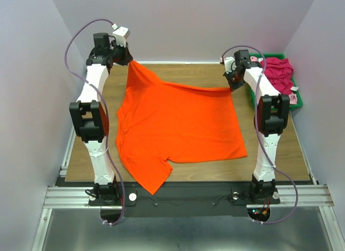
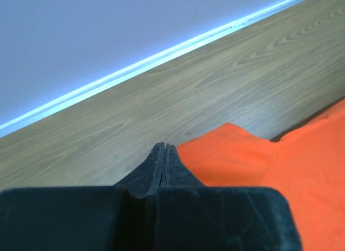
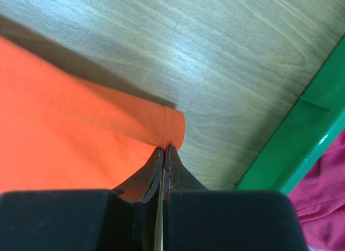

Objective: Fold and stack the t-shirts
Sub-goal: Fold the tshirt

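Early stage: the bright orange cloth t-shirt (image 1: 178, 127) lies spread open on the wooden desk (image 1: 275, 159), with no fold made and nothing stacked. The magenta cloth shirt (image 1: 277, 73) sits crumpled in the green plastic bin (image 1: 298, 100) at far right, so it's left to do. Right tool (image 3: 164, 149) is clamped shut on the orange shirt's far-right hem corner, cloth between the jaws. Left tool (image 2: 164, 147) is shut at the far-left corner. In the top view the cloth peaks up to it, so it looks pinched. The wrist view only shows cloth just beside the tips.

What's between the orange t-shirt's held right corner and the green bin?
Nothing: only bare wooden table separates bright orange cloth t-shirt from green plastic bin, per right wrist view.
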### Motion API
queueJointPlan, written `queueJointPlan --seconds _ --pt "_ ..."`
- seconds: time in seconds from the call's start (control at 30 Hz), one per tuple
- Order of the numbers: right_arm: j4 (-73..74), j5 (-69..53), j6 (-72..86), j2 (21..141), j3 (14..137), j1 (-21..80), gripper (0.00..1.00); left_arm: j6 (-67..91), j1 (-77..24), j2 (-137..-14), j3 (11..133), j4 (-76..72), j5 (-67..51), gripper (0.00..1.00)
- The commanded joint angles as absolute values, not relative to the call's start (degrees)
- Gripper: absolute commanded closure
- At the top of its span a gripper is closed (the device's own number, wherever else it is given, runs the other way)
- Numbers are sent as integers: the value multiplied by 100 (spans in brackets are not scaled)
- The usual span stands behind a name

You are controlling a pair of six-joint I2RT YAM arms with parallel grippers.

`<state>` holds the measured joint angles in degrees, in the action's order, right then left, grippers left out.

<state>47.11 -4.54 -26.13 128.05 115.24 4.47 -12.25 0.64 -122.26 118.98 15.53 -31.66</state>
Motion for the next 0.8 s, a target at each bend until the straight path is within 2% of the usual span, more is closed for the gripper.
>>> queueJointPlan --seconds 0.0,0.37,0.77 --pt "4658 -492 -2716 12560 11742 369 99 -1661 62 -11603 11243 1793 -3348 100" --pt "4684 -615 -2979 11980 11145 352 99 -1890 70 -10108 9222 1705 -3225 100" --pt "4895 -852 -3137 11576 10662 352 99 -2100 53 -8869 8131 2451 -2945 100"
